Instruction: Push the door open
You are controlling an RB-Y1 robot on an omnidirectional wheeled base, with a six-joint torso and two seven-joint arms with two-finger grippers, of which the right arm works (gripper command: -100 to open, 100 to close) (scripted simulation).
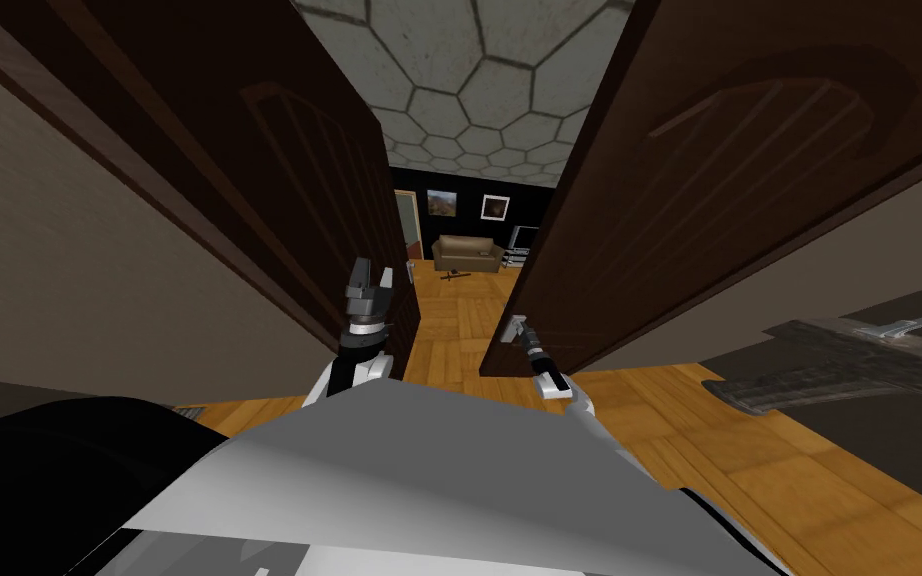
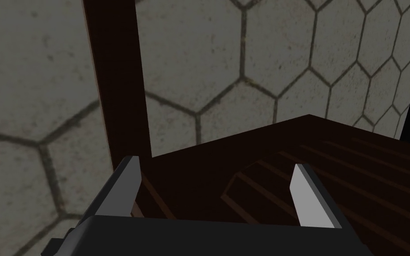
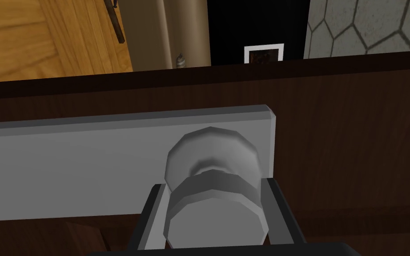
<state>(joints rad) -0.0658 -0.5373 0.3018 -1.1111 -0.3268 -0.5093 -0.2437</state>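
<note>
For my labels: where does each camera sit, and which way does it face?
Head view: from the head, down and forward between dark brown left door and right door; left claw, right claw show.
Left wrist view: from the left hand, up the left door to a grey hexagon-tiled ceiling; claw open.
Right wrist view: from the right hand, at the right door; claw shut on a round grey knob.
Shared: first and third show the right door.

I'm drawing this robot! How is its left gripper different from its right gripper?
The left gripper is open and holds nothing; the right gripper is shut on a grey knob. The left gripper points up by the left door; the right gripper reaches the right door at its edge. Both have two thin grey fingers.
</note>
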